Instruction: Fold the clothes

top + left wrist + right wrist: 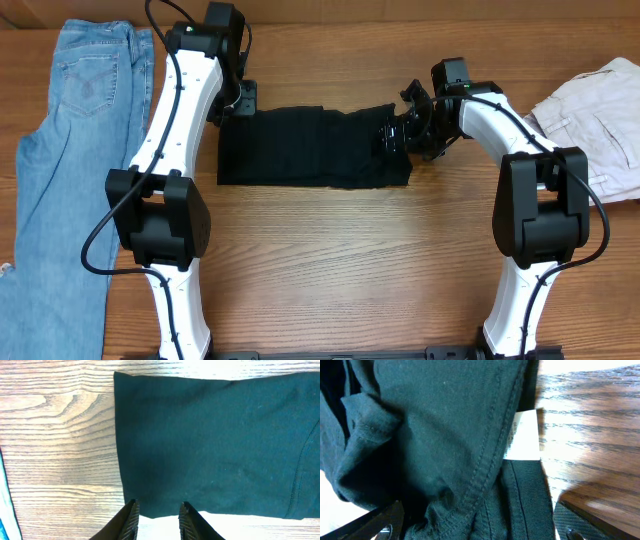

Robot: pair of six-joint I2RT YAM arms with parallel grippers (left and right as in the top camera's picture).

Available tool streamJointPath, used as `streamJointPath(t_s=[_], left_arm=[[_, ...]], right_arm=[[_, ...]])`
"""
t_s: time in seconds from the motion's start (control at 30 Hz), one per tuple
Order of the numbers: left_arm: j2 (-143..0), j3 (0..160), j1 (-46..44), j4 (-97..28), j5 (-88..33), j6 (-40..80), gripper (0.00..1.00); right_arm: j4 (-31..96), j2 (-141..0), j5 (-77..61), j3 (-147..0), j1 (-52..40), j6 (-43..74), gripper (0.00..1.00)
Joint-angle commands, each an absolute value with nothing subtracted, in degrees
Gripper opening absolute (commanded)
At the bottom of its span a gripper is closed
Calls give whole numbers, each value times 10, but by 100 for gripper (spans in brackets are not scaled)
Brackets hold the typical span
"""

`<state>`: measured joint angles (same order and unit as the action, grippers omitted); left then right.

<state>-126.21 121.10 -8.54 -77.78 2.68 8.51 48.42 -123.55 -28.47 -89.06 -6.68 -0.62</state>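
Nearest the lens: left end effector (157, 512), ribbed dark fingers (131, 520) narrowly parted, nothing between, tips just over the near edge of the clothes (300, 145). Right end effector (477, 510) spread wide, straddling bunched fabric at the garment's right end; no clamp visible.

Lies mid-desk (330, 270) between the two end effectors, a black rectangle, long side left to right. Looks partly folded: left end flat, square-cornered, with a clean straight edge. Right end rumpled, layers heaped, seams and ribbed band exposed, white tag (525, 435) showing. Judged left to do: smooth the right end, fold across again into a compact stack.

Soft matte knit, thin, limp, likely to slump when lifted. Wood-grain desk, smooth, glare in patches. Denim jeans (70, 150) far left, pale garment (600, 120) far right, both well apart.
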Motion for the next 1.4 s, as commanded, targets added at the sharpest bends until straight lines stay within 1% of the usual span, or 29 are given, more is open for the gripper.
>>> streamJointPath(t_s=[0.0,0.13,0.17,0.2,0.27,0.3,0.37,0.4,0.43,0.47,0.53,0.73,0.9,1.03,1.13,1.37], left_arm=[[-1250,1209,-83,-778,36,90,30],[-1250,1209,-83,-778,36,90,31],[-1250,1209,-83,-778,36,90,31],[-1250,1209,-83,-778,36,90,31],[-1250,1209,-83,-778,36,90,31],[-1250,1209,-83,-778,36,90,31],[-1250,1209,-83,-780,36,90,31],[-1250,1209,-83,-781,36,90,31],[-1250,1209,-83,-782,36,90,31],[-1250,1209,-83,-783,36,90,31],[-1250,1209,-83,-785,36,90,30],[-1250,1209,-83,-787,36,90,31],[-1250,1209,-83,-784,30,91,31],[-1250,1209,-83,-776,14,91,33],[-1250,1209,-83,-770,8,91,34],[-1250,1209,-83,-760,3,91,36]], right_arm=[[482,-1255,-292,-884,-80,3,100],[474,-1275,-307,-884,-103,3,98],[470,-1281,-307,-884,-109,3,96],[467,-1283,-305,-884,-114,3,92],[459,-1284,-296,-884,-120,3,75],[455,-1284,-294,-885,-120,3,63],[453,-1284,-293,-885,-119,3,41],[453,-1284,-284,-885,-114,4,25],[455,-1284,-270,-885,-109,13,12],[458,-1282,-248,-886,-102,30,4],[470,-1277,-222,-892,-83,47,4],[514,-1221,-164,-911,1,44,4],[565,-1160,-152,-944,43,6,4],[595,-1119,-114,-965,38,6,4],[609,-1093,-114,-982,25,6,4],[637,-1075,-114,-1036,-38,6,4]])
